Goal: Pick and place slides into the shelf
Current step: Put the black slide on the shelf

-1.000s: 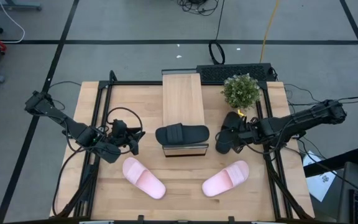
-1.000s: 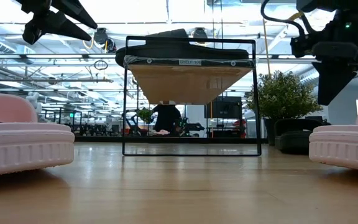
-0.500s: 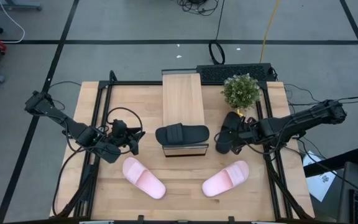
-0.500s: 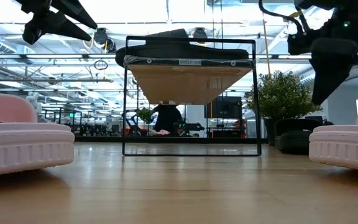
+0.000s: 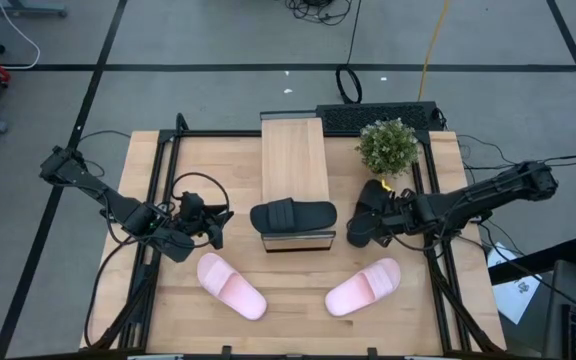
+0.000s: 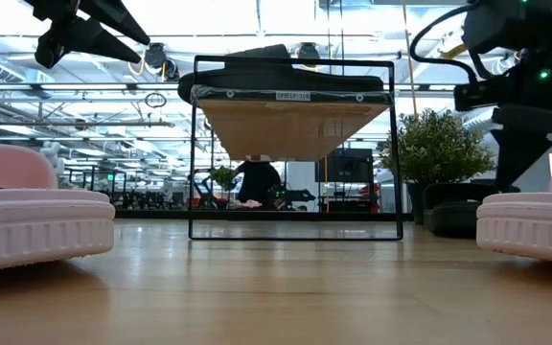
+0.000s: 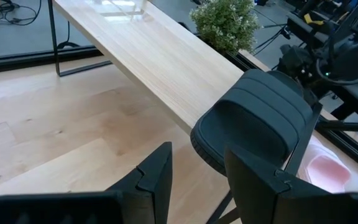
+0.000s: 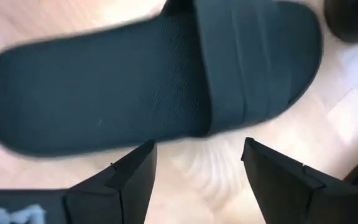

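Your right gripper (image 5: 376,222), jaws wide, hovers over the second black slide (image 5: 365,224); next, straddle its strap. Left gripper (image 5: 215,226) waits part-open, empty.

The left arm reaches in from the frame's left edge, its left gripper (image 5: 211,222) left of centre, fingers parted. The right arm stretches in from the right edge, its right gripper (image 5: 372,222) right of centre, fingers spread wide.
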